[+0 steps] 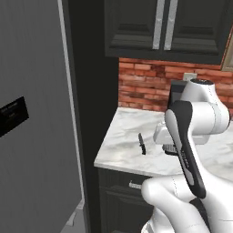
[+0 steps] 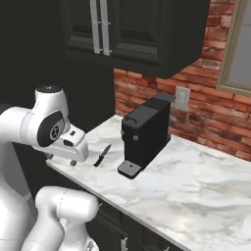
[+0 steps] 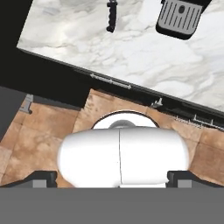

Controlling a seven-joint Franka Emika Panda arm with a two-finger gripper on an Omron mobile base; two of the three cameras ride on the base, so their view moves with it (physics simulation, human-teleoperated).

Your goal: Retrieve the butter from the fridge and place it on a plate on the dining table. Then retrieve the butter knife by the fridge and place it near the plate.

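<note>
1. Gripper point(image 2: 61, 160) hanging just past the near edge of the counter point(image 2: 206, 186), empty, jaws spread wide, two dark fingertips point(image 3: 43, 178) set far apart at the bottom of the hand view
2. Below the hand: brown floor and dark cabinet fronts point(image 3: 52, 83); nothing between the jaws
3. Butter knife point(image 1: 142, 144) lying flat on the marble counter, a little way in from the near edge, well apart from the gripper and untouched
4. Direction from jaws to knife: forward over the counter edge and toward the fridge side; in the hand view, knife point(image 3: 111, 16) high in the picture, midway across
5. Long axis of the knife: running roughly from the counter's near edge toward the brick wall point(image 1: 145, 84), slightly slanted in the right base view
6. Likely need for the coming move: hand carried forward over the counter, jaws turned across the knife's narrow width, then lowered
7. Coffee machine point(image 2: 142, 139) standing just beside the knife on the side away from the fridge; judged a collision risk for a wide approach
8. Fridge point(image 1: 32, 127) tall and grey at the left of the left base view, beside the counter
</note>
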